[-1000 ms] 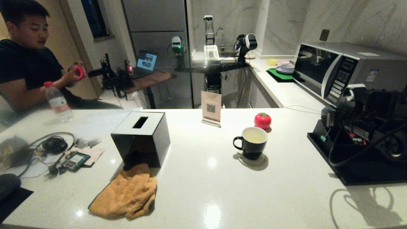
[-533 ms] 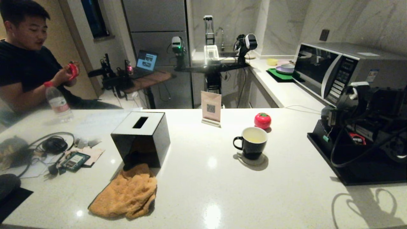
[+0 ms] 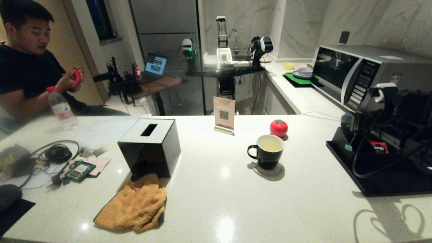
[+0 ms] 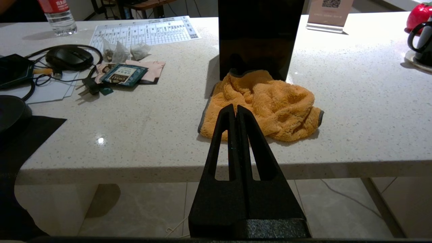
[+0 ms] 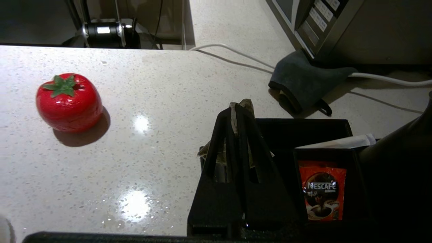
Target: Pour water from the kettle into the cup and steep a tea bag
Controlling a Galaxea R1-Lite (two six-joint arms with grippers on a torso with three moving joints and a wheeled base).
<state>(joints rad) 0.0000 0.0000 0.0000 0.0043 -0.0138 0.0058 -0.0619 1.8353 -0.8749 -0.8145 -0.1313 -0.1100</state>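
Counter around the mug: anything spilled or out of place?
No spill shows around the mug. One oddity: an orange towel lies crumpled against the black tissue box, left of the mug.

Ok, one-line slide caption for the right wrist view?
Right gripper shut on the tea bag above the black tray, tomato-shaped timer nearby.

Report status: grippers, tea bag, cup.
Right gripper shut on tea bag above black tray. Left gripper shut, idle near orange cloth. Cup filled, nothing in the way.
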